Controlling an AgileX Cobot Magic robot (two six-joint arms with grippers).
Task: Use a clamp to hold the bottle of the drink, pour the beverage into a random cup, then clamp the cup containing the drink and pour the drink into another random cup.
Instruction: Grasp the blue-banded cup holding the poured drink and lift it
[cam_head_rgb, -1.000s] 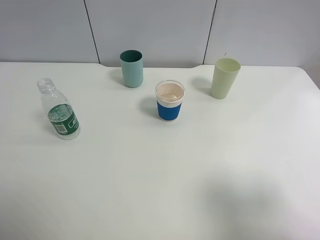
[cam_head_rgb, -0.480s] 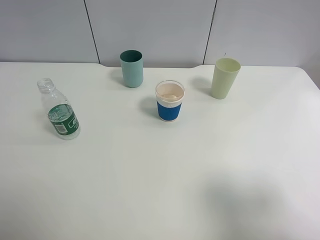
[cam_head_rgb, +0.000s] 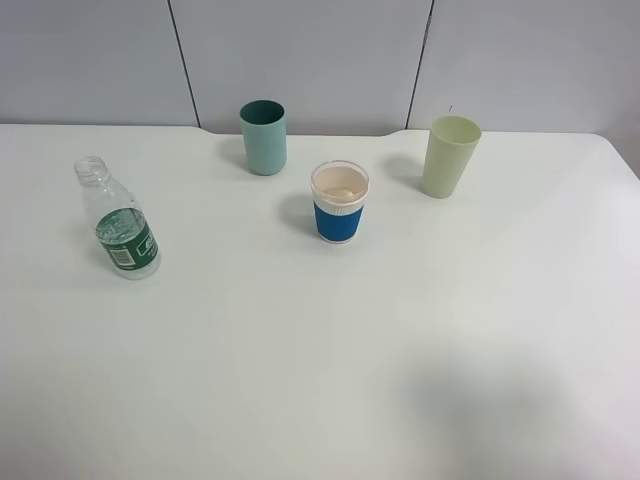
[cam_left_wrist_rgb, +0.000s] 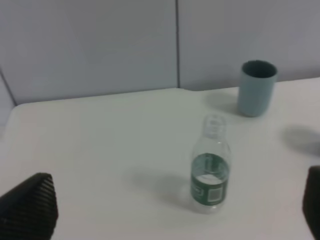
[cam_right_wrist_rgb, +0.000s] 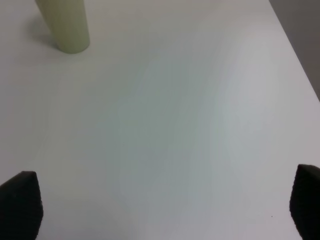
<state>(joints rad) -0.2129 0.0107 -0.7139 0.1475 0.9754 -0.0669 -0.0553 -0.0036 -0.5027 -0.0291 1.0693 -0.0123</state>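
On white surface (cam_head_rgb: 300, 350), bottle (cam_head_rgb: 122, 225) upright at left, blue cup (cam_head_rgb: 339, 203) centre, teal tumbler (cam_head_rgb: 264, 137) far behind, pale tumbler (cam_head_rgb: 449, 156) far right, left gripper (cam_left_wrist_rgb: 170, 215) and right gripper (cam_right_wrist_rgb: 162, 207) spread apart, empty

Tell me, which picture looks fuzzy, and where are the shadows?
Exterior high view: sharp; soft shadow left of the blue cup, big faint one on the table. Left wrist view: fuzzy, bottle label unreadable. Right wrist view: soft and pale.
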